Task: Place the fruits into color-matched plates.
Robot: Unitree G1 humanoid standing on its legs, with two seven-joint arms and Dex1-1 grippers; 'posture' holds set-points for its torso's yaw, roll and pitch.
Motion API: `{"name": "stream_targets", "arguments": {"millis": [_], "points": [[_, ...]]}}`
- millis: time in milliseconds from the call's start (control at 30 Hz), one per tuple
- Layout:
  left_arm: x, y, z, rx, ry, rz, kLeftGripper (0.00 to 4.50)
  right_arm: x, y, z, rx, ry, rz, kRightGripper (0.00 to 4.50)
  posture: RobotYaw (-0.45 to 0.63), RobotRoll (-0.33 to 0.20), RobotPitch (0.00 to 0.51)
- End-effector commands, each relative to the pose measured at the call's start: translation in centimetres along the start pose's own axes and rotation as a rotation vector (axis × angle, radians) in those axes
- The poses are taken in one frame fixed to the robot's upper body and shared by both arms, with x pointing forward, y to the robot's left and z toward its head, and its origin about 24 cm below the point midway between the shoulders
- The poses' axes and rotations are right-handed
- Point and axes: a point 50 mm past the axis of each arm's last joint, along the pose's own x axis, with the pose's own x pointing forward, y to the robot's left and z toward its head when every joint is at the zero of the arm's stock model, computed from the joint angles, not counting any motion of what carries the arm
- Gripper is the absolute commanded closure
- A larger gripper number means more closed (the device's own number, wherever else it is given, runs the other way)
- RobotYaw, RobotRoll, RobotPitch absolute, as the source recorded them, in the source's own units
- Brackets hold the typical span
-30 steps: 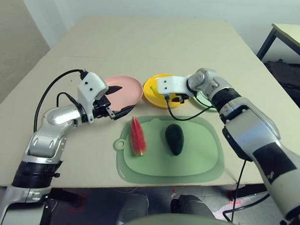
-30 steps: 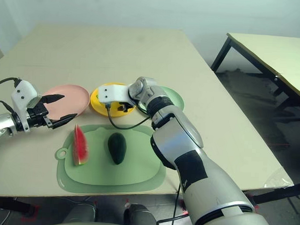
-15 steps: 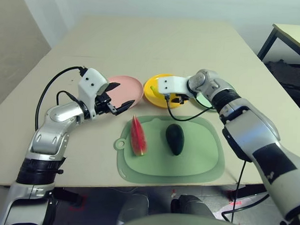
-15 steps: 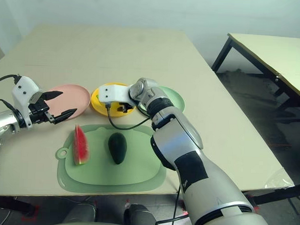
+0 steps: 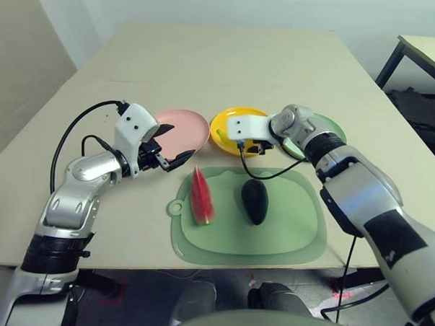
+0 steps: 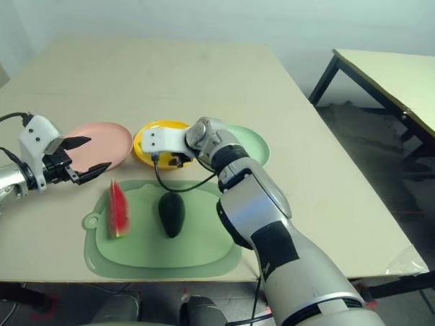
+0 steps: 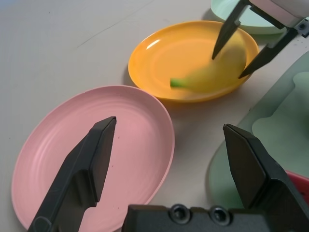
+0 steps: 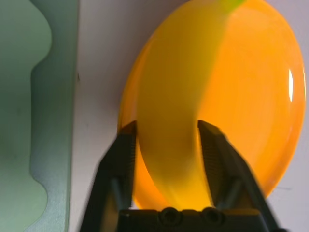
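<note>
- Your right gripper (image 8: 166,145) reaches over the yellow plate (image 5: 226,127), its fingers parted on either side of the banana (image 7: 212,72); I cannot tell whether they touch it.
- The banana lies in the yellow plate.
- Your left gripper (image 5: 171,146) hovers with fingers wide apart and nothing between them, over the near edge of the pink plate (image 5: 186,129).
- The mint green plate (image 6: 251,143) sits right of the yellow one on the bench (image 5: 207,61).
- The watermelon wedge (image 5: 200,197) and avocado (image 5: 255,201) lie side by side on the green mat (image 5: 272,241), near the plates.
</note>
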Motion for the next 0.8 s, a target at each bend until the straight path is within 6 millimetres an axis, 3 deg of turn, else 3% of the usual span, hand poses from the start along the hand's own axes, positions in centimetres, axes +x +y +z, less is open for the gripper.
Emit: {"name": "stream_targets", "arguments": {"millis": [33, 100, 133, 333, 600, 800], "points": [[-0.1, 0.0, 0.1, 0.011, 0.009, -0.010, 0.00, 0.3, 0.3, -0.1, -0.001, 0.001, 0.010, 0.82, 0.22, 0.000, 0.026], [0.0, 0.0, 0.1, 0.013, 0.007, -0.010, 0.00, 0.2, 0.2, -0.2, -0.004, 0.004, 0.005, 0.08, 0.22, 0.000, 0.023], [0.0, 0.0, 0.1, 0.014, 0.007, -0.009, 0.00, 0.1, 0.2, -0.2, -0.005, 0.004, 0.003, 0.03, 0.22, 0.000, 0.022], [0.2, 0.2, 0.3, 0.015, 0.001, -0.007, 0.00, -0.5, -0.4, -0.2, -0.020, 0.012, -0.017, 0.03, 0.20, 0.000, 0.014], [0.7, 0.9, 0.7, 0.037, -0.020, -0.025, 0.00, -4.5, -3.9, 2.5, -0.140, -0.048, -0.062, 0.03, 0.17, 0.000, 0.000], [1.0, 1.4, 1.1, 0.065, -0.035, -0.055, 0.00, -8.1, -5.1, 4.3, -0.153, -0.160, 0.110, 0.03, 0.15, 0.000, 0.000]]}}
